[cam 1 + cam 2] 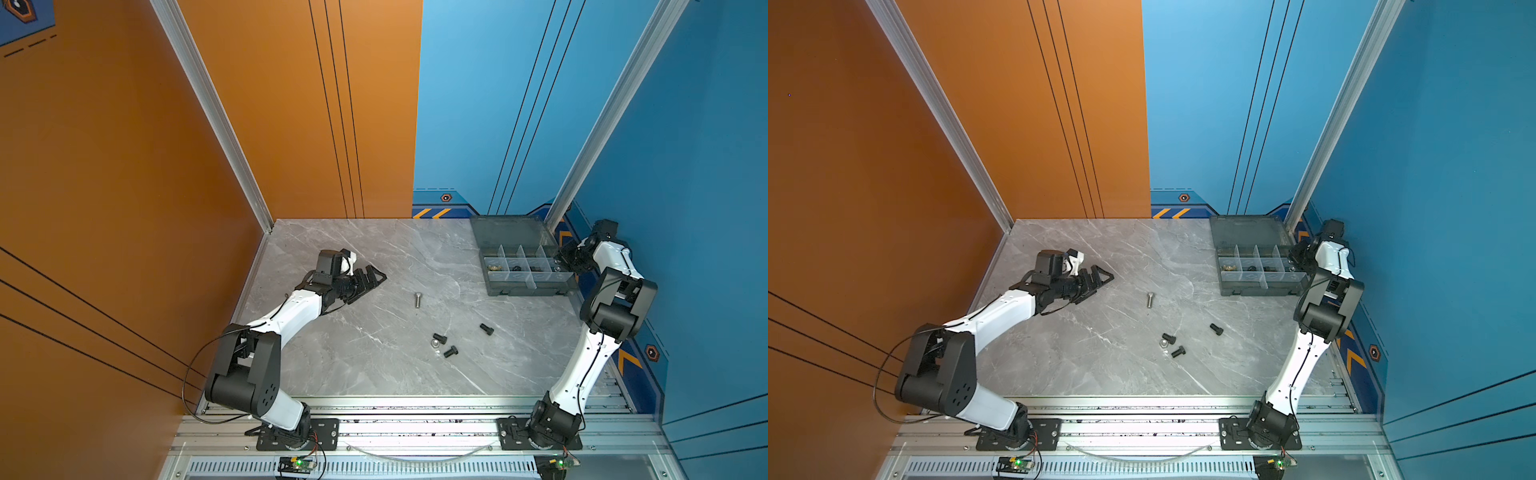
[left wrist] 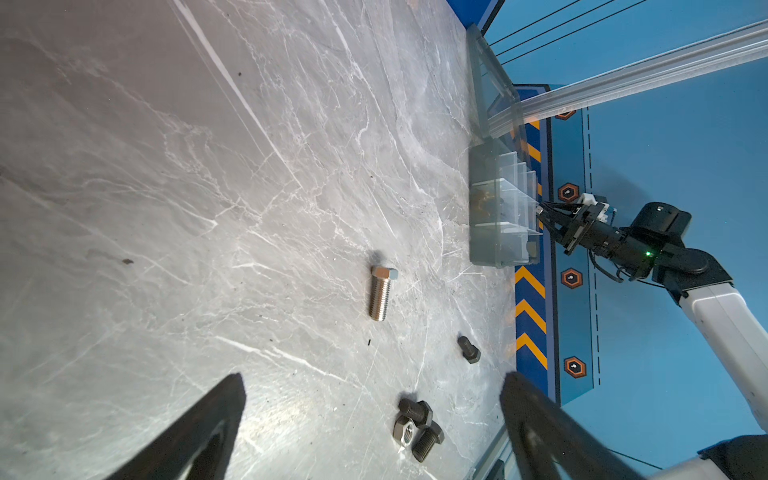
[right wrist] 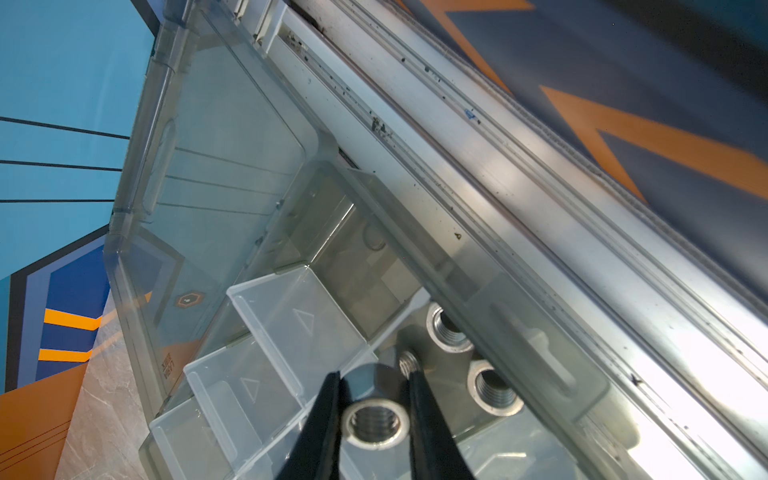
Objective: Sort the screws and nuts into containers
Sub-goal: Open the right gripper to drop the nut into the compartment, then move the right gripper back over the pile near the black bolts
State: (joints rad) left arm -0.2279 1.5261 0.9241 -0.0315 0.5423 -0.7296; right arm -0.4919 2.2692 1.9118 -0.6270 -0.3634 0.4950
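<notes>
Silver nut [image 3: 374, 405] pinched by right end effector [image 3: 371, 371]; left end effector [image 2: 372, 379] agape; marble tabletop [image 1: 374, 257], orange-blue walls [image 1: 291, 104].

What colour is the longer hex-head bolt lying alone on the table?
Silver: the long threaded metal hex-head bolt shows best in the left wrist view.

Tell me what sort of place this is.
Likely a robot lab test cell: left arm and right arm bolted to an aluminium rail, orange wall and blue wall enclosing a marble-look table.
</notes>
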